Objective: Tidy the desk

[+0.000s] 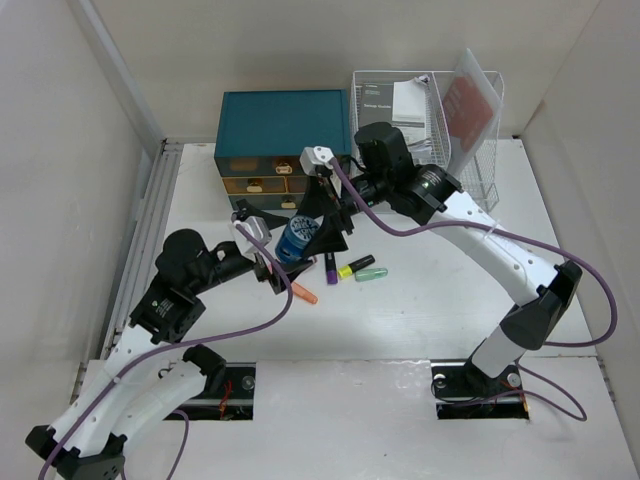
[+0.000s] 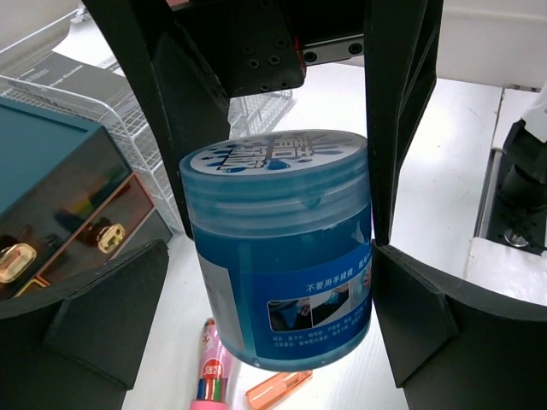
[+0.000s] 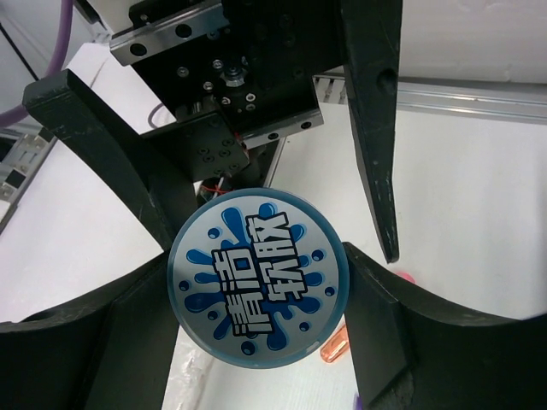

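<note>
A blue jar of cleaning gel [image 1: 296, 240] with a printed lid is over the middle of the white desk [image 1: 420, 320], in front of the teal drawer box. My right gripper [image 3: 256, 260] comes from the side and is shut on the jar's lid [image 3: 256, 290], a finger on each side. In the left wrist view the jar [image 2: 282, 248] hangs high above the desk. My left gripper [image 2: 269, 260] is open around the jar's body; its right finger [image 2: 410, 316] touches the jar and its left finger [image 2: 111, 316] stands a little apart.
The teal drawer box [image 1: 283, 125] and the white wire rack [image 1: 440, 110] with papers stand at the back. An orange pen [image 1: 303, 293], a purple marker [image 1: 330, 266], a yellow highlighter [image 1: 355, 266] and a green one [image 1: 372, 273] lie below the jar. A pink pen [image 2: 211, 371] lies under it.
</note>
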`<state>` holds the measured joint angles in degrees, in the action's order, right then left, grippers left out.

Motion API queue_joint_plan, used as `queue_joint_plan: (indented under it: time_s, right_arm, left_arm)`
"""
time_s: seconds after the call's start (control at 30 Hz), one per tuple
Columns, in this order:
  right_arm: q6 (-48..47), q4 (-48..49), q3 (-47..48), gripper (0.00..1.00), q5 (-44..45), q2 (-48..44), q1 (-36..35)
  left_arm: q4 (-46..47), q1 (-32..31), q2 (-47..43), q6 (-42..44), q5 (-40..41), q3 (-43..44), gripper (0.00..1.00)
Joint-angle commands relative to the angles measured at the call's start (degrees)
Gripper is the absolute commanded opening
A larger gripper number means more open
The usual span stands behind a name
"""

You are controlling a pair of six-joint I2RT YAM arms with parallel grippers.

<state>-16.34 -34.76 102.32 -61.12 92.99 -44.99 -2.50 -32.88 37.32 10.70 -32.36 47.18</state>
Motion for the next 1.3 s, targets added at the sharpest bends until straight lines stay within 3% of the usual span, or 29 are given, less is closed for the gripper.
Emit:
queue_joint_plan:
  time_s: [0.0, 0.13, 0.3, 0.4, 0.5, 0.57, 0.6, 0.7, 0.73, 0.87, 1.27]
  right_arm:
    - [-0.71, 3.03, 1.21, 0.0, -2.6, -0.62, -1.23]
    - [-0.71, 3.03, 1.21, 0.0, -2.6, -0.62, -1.24]
    - [-0.71, 3.03, 0.6, 0.0, -2.07, -0.62, -1.24]
    - [-0.71, 3.56, -0.02, 0.0, -2.07, -0.62, -1.24]
    - [-0.71, 3.56, -0.71, 0.0, -1.54, -0.62, -1.24]
    - [-0.71, 3.56, -0.72, 0.0, -1.02, -1.14, -1.24]
    - [-0.71, 4.08, -1.33, 0.0, -1.02, -1.14, -1.24]
    - [-0.71, 4.09, -1.34, 0.12, -0.49, -1.67, -1.24]
    - [-0.71, 4.09, -1.86, 0.29, 0.29, -1.67, -1.24]
    - [-0.71, 5.23, -1.86, 0.55, 3.46, -2.81, -1.24]
    - [-0.71, 6.9, -2.92, 0.9, 9.26, -3.96, -1.24]
  left_arm:
    - [1.8, 0.19, 0.29, 0.29, -2.27, 2.22, 0.99]
    - [1.8, 0.19, 0.82, 0.29, -2.88, 2.22, 0.91]
    - [1.8, 0.19, 1.87, 0.29, -3.41, 3.36, 0.6]
    - [1.8, 0.19, 1.88, 0.29, -3.41, 3.36, 0.49]
    - [1.27, 0.19, 1.88, 0.29, -3.41, 3.36, 0.28]
    - [0.74, 0.19, 1.88, 0.29, -2.89, 3.97, 0.03]
    - [0.74, 0.19, 1.88, 0.29, -2.88, 3.97, 0.0]
    - [0.74, 0.19, 1.88, 0.29, -2.88, 3.97, 0.0]
    - [0.74, 0.19, 1.88, 0.29, -2.88, 3.97, 0.0]
    - [0.74, 0.19, 1.88, -0.24, -3.41, 4.5, 0.0]
    - [0.74, 0.19, 0.82, -0.24, -3.94, 4.5, 0.0]
